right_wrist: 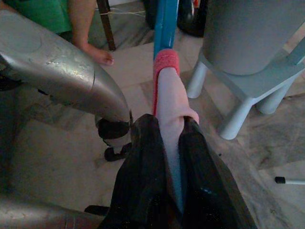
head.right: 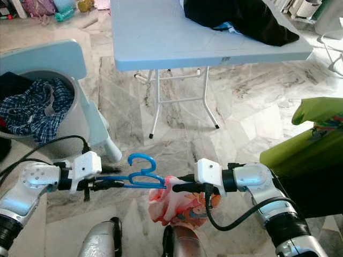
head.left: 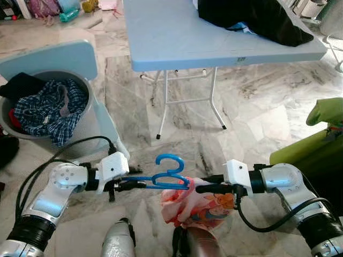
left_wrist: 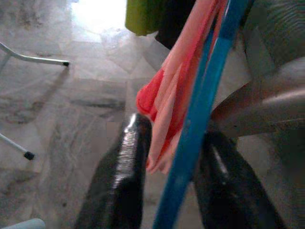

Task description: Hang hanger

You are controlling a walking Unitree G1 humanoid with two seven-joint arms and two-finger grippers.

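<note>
Blue hanger point(head.left: 169, 174) clamped at one end by right tool, left tool point(head.left: 128, 185) open around the other.

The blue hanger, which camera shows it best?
The left eye view: the blue hanger shows whole, hook up, between the left tool and the right tool, with a pink garment draped on it. The right eye view shows much the same. Both wrist views catch just a blue bar and the pink garment between black fingers.

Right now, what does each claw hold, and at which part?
The left claw is open around the blue hanger at one end of its bar; the right claw grips the other end, together with the pink garment on it.
</note>
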